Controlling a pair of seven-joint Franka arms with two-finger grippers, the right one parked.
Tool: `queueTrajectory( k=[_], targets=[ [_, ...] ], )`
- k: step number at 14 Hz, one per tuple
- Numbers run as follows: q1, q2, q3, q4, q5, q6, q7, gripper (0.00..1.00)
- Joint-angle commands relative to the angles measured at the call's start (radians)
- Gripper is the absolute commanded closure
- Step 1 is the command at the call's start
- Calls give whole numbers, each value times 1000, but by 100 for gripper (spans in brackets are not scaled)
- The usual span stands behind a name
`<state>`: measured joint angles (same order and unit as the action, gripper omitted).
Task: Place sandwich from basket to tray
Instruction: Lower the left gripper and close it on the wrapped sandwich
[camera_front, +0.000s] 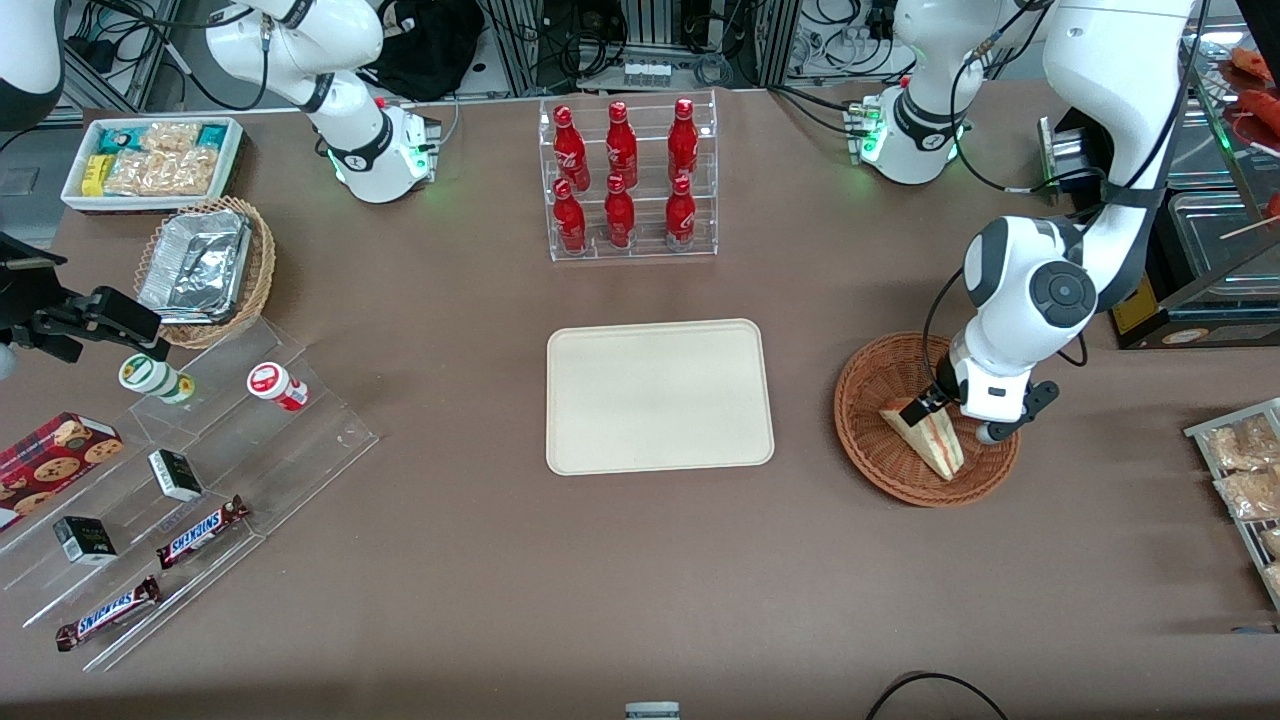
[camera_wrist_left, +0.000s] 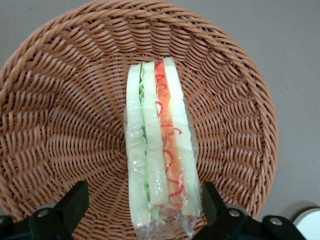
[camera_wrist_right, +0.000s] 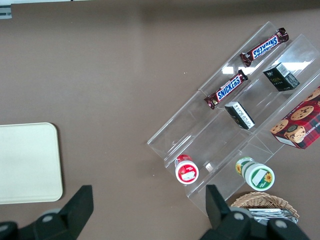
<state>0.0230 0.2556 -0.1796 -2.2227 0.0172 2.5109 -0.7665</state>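
Tool over the basket, its fingers spread either side of the sandwich.

The tool (camera_wrist_left: 141, 205) of the left arm hangs low over the reddish-brown woven basket (camera_front: 872, 385), wide open; its two dark fingers (camera_wrist_left: 74, 200) stand on either side of the sandwich (camera_front: 928, 436) with a gap to the wrapper on each side, so it holds nothing. The sandwich, a clear-wrapped wedge of pale bread with green and red-orange layers, lies in the basket on the woven floor. The cream tray (camera_front: 659, 396) sits bare on the brown bench (camera_front: 640, 560), beside the basket toward the parked arm's end. A clear rack of red bottles (camera_front: 627, 176) stands farther from the front camera than the tray.
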Motion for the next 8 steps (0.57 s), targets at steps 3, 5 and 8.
queueTrajectory(
  k=[3, 5, 8],
  targets=[
    [-8, 36, 0, 35, 1, 16, -22, 31],
    [-9, 50, 0, 55, 1, 14, -20, 69],
    [-8, 48, -11, 86, 1, 0, -17, 78]
  ],
)
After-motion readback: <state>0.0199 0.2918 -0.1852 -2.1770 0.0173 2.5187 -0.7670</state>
